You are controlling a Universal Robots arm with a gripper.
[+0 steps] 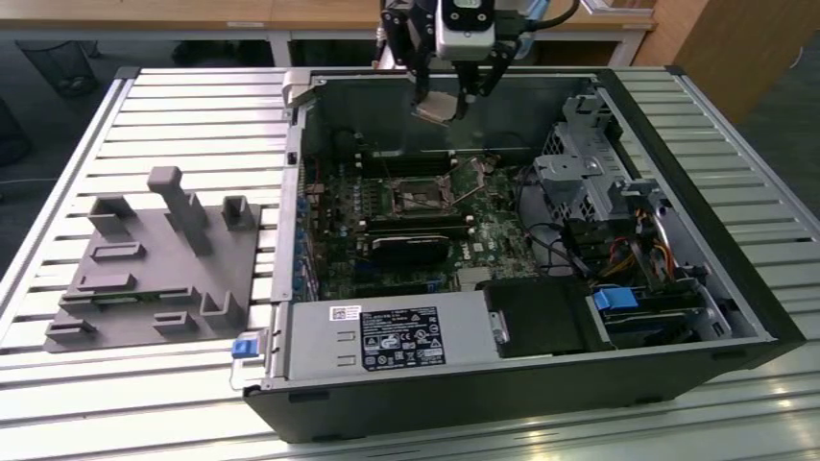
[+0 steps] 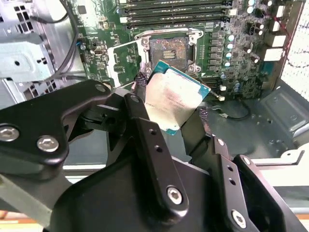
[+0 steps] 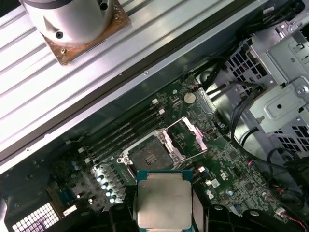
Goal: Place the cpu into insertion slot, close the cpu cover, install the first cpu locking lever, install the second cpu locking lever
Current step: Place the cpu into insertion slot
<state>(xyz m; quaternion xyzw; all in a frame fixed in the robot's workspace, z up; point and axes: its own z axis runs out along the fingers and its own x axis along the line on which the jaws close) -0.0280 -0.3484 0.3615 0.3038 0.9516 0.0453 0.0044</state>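
Observation:
My gripper [image 1: 446,94] hangs over the far end of the open computer case [image 1: 717,288], shut on the cpu [image 1: 433,108]. The cpu [image 2: 175,94] is a pale square chip with a teal edge, held tilted by two opposite edges between the black fingers [image 2: 141,81]. It is well above the motherboard. The insertion slot [image 2: 168,48] lies bare below it with a dark centre. The cpu cover [image 2: 126,60] stands swung open beside the slot. In the first wrist view the cpu [image 3: 164,200] sits clear of the insertion slot [image 3: 147,157] and the open cpu cover [image 3: 187,135].
Long memory slots [image 2: 174,9] run beside the socket. A black heatsink block [image 1: 410,250], a power supply [image 1: 384,336] and a metal drive cage [image 1: 590,173] with cables fill the case. A grey fixture tray [image 1: 154,259] lies on the slatted table at the exterior view's left.

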